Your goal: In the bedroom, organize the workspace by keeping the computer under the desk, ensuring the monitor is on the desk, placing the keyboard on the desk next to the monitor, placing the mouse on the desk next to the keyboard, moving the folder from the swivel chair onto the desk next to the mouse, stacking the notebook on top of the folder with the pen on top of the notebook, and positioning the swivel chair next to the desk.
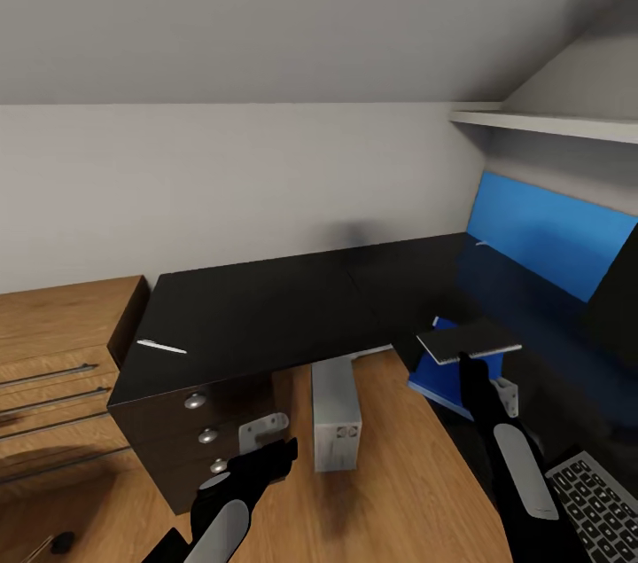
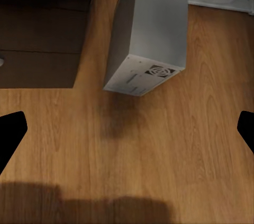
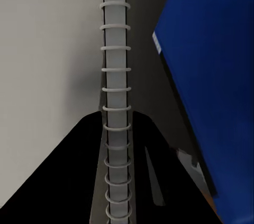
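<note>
— What has the right tool (image 1: 468,359) got?
— It grips a dark spiral-bound notebook (image 1: 468,340), held flat above the blue folder (image 1: 452,381) at the table's (image 1: 266,315) front edge.
— And the left tool (image 1: 266,457)?
— Jaws spread wide, holding nothing, low over the wooden floor (image 2: 159,145) near the drawers (image 1: 199,434).
— The computer (image 1: 335,412)?
— On the floor under the table's front edge. A white pen (image 1: 161,347) lies near the table's left corner.

I count: one desk (image 1: 266,306), three drawer knobs (image 1: 195,401), one computer (image 1: 335,412), one pen (image 1: 161,347), one notebook (image 1: 468,340), one keyboard (image 1: 598,505) near right, one dresser (image 1: 53,324) left, two grippers: left (image 1: 266,457), right (image 1: 468,361).
</note>
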